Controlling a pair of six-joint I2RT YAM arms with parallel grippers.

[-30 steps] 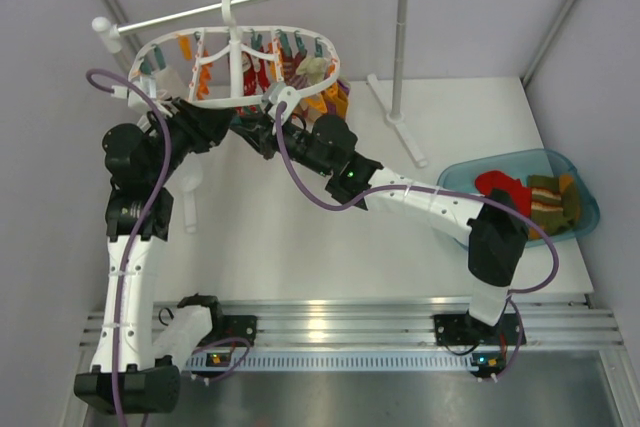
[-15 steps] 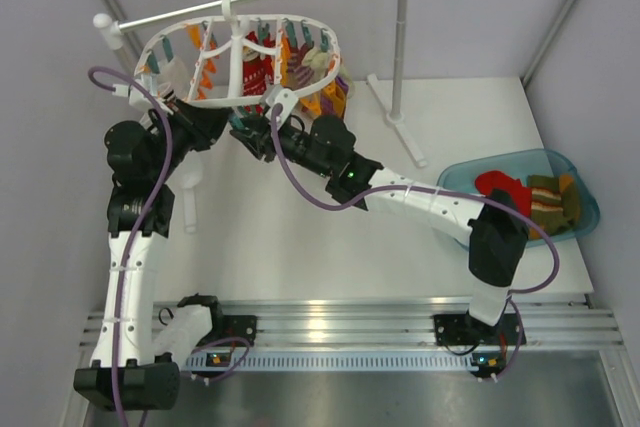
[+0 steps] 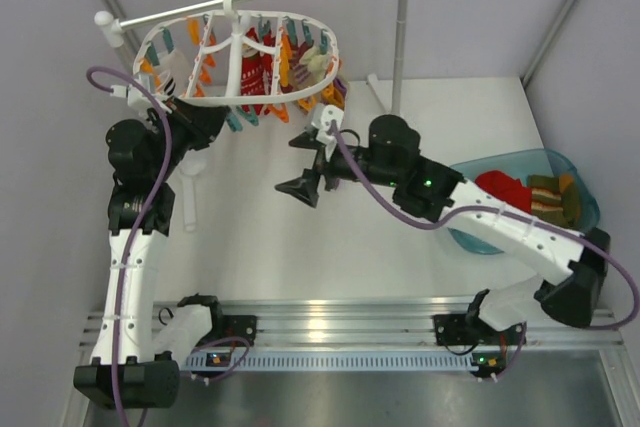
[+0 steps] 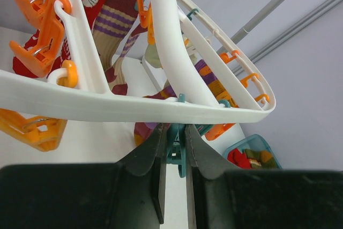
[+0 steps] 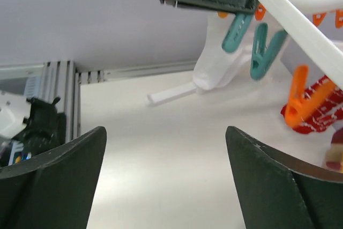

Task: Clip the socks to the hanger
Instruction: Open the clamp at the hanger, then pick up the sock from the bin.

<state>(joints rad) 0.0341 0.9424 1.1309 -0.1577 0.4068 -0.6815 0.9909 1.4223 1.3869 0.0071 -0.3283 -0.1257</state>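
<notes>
- My left gripper point(image 4: 176, 133) sits just under the near-left rim of the hanger point(image 4: 107, 105). Its fingers are drawn narrow, pinching a teal clip point(image 4: 177, 156) that hangs from the rim.
- My right gripper point(image 5: 165, 138) is spread wide and holds nothing. It hovers over the bare table point(image 3: 260, 247), near the middle, just nearer than the hanger's right end.
- The hanger, a white oval frame, hangs by its hook from a white rod stand point(image 3: 398, 37) at the far left. Orange and teal clips ring it.
- Several socks already hang from its clips, red ones among them.
- The zigzag-striped socks point(image 3: 553, 197) lie in a blue bin point(image 3: 510, 154) at the right edge of the table, well apart from both grippers.
</notes>
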